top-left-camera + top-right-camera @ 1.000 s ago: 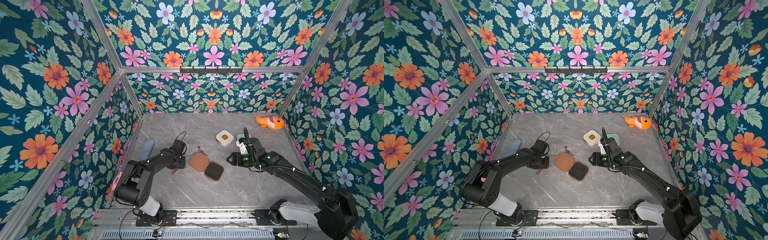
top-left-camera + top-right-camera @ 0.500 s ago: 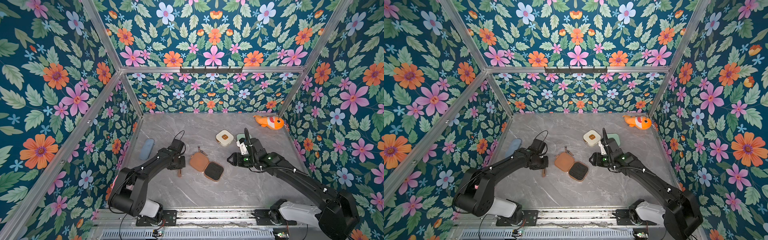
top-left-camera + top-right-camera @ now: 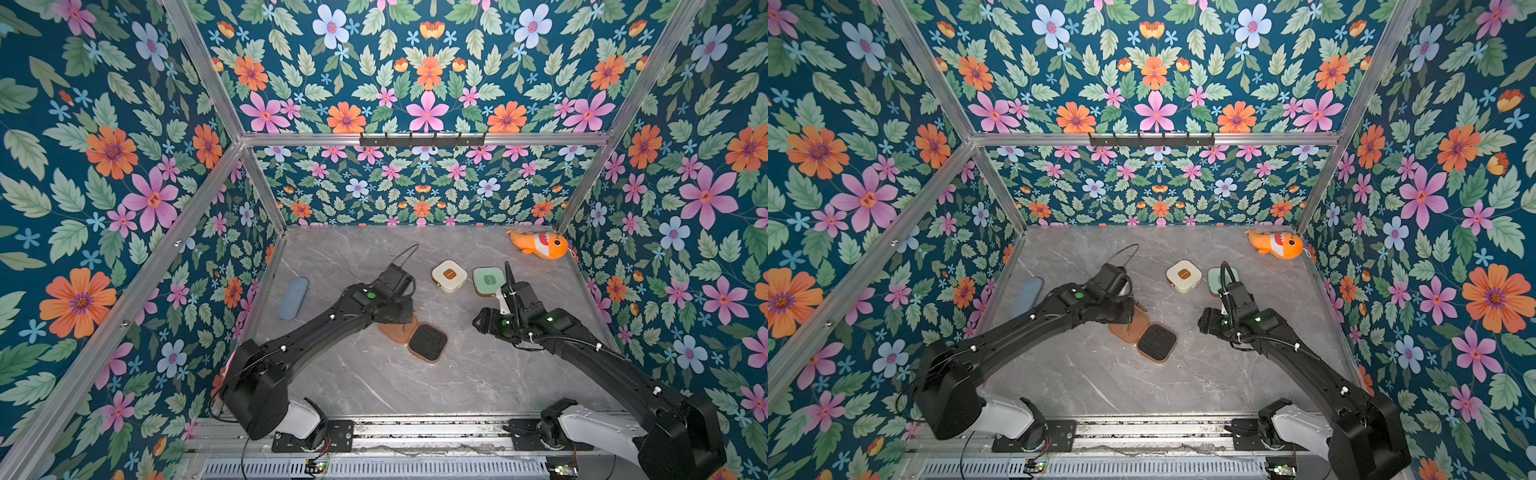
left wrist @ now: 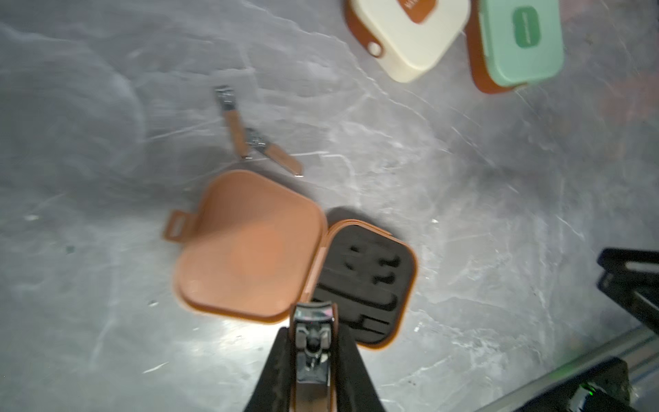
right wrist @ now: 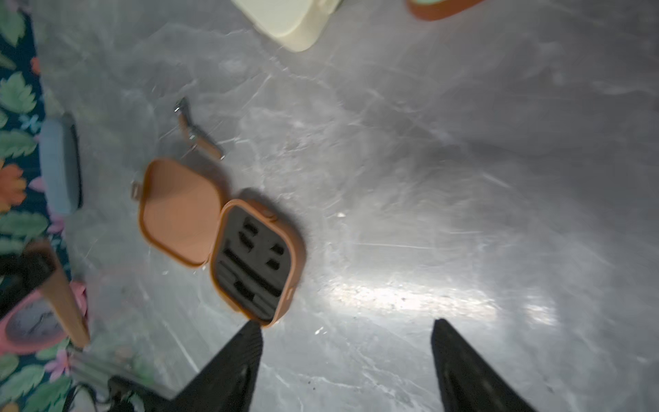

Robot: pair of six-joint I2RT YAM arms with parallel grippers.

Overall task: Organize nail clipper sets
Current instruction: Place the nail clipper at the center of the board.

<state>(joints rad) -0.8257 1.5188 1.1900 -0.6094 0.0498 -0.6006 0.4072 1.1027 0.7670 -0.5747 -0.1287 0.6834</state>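
Seemingly light, stiff and slick, the metal nail clipper [image 4: 313,323] is clamped by its narrow sides in the left gripper [image 4: 314,333], beside the black tray [image 4: 367,281] of the open brown case [image 4: 249,246], while the right gripper [image 5: 346,323] hangs spread and empty nearby.

Top views bright, even, sharp; wrist views soft and motion-blurred.
White glare on worktop [image 5: 410,296] in both wrist views; brown case [image 4: 249,246] smeared, dark shadow beside it.
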